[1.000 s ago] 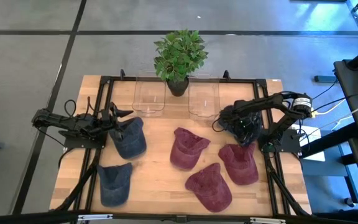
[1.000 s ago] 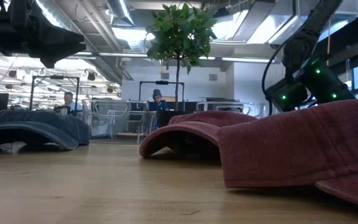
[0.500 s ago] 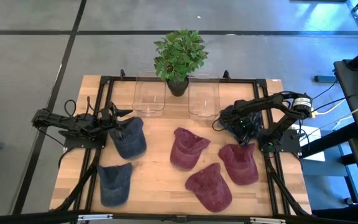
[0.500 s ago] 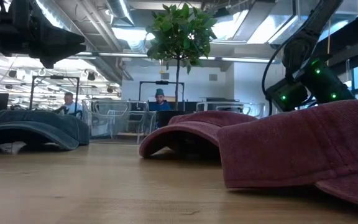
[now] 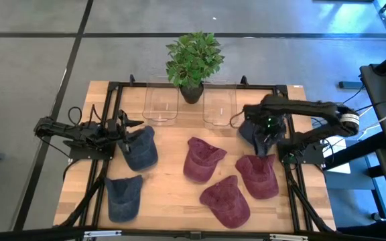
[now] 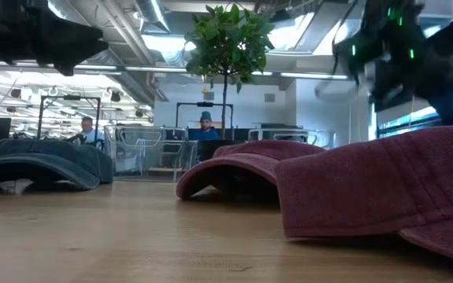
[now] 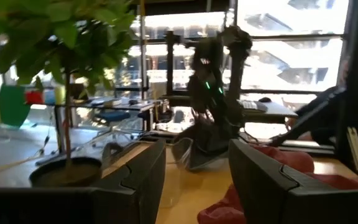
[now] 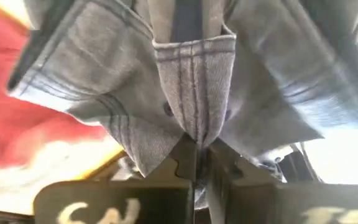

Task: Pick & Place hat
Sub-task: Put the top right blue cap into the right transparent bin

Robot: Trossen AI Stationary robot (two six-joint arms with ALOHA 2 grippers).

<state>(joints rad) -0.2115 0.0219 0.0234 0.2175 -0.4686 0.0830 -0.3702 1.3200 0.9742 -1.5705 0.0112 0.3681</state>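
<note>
right gripper (image 8: 199,163) pinched tight on blue hat (image 5: 252,130), hanging clear above table (image 5: 173,194) near clear bin (image 5: 218,107); left gripper (image 7: 194,180) open by table's left edge

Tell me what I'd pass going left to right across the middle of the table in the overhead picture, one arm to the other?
Left gripper → blue hat beside it → red hat near the centre → blue hat hanging pinched in the right gripper's jaws, the right gripper just above it.
</note>
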